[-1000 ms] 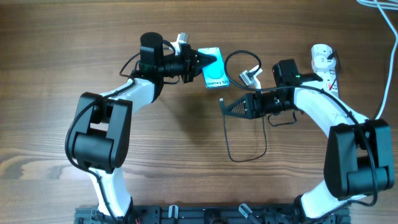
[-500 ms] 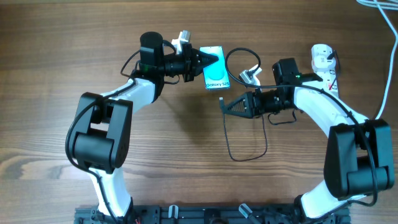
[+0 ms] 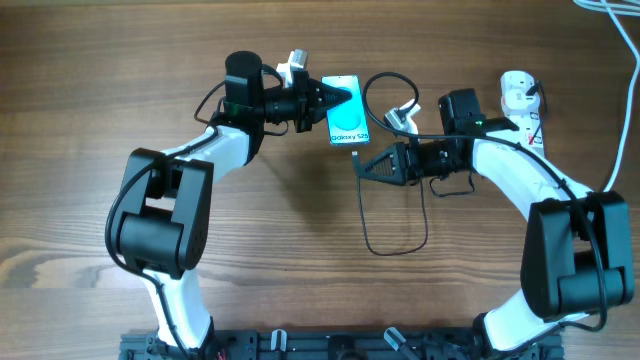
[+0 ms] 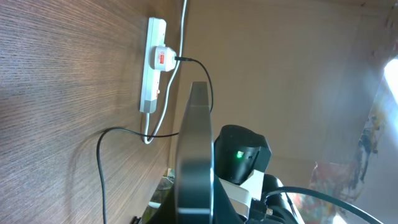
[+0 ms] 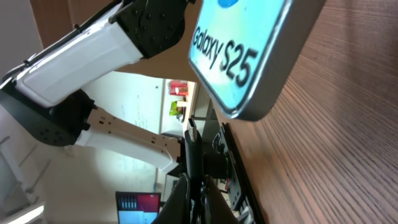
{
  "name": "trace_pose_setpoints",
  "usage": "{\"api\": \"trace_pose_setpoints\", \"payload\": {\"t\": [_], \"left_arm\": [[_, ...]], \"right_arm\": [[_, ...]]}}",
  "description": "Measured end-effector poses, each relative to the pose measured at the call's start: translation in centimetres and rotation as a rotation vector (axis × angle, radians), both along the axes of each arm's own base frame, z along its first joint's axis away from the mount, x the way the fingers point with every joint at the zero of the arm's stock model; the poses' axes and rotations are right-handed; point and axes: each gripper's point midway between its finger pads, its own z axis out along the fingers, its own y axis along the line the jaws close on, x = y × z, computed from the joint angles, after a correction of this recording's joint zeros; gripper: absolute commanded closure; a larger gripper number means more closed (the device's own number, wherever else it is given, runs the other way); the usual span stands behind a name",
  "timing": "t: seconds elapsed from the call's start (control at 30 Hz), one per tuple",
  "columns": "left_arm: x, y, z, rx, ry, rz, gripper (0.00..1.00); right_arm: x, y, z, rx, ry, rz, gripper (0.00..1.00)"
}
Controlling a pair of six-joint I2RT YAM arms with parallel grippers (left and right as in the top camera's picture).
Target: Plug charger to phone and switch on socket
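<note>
Your left gripper (image 3: 336,100) is clamped on the phone (image 3: 346,122). Its fingers pinch the phone's flat faces, and the screen faces up in the overhead view. In the left wrist view you see the phone (image 4: 196,149) edge-on, straight ahead between the fingers.

Your right gripper (image 3: 360,167) is closed tight on the plug end of the charger (image 3: 395,250), with the jaws together around the thin black cable. The metal tip pokes out just past the fingertips and points at the phone's short end, right in front of the gripper. The right wrist view shows that tip (image 5: 190,127) just below the phone (image 5: 242,50) at its "Galaxy S25" end. It is very close, but you cannot tell whether it touches. That end of the phone looks lifted off the table (image 5: 336,155).

Behind your right gripper, the rest of the cable drops in a long loop toward the robot base. It comes back up under the right wrist, with another small loop beside the wrist camera.

The socket (image 3: 519,93) is well behind your right gripper, past the arm's elbow side, with the charger's plug seated in it. From the left wrist you see the socket (image 4: 153,68) far ahead, beyond the phone. A thick white cord (image 3: 628,90) runs off from it toward the table's far corner.
</note>
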Motion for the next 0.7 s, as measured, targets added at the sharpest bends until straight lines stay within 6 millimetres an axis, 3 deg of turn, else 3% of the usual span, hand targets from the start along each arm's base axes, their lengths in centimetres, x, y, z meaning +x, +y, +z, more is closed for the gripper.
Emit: {"api": "trace_pose_setpoints", "payload": {"t": [0.7], "left_arm": [[-0.26, -0.33, 0.02, -0.001, -0.001, -0.011, 0.96]], "right_arm": [[0.09, -0.02, -0.33, -0.028, 0.060, -0.011, 0.96]]}}
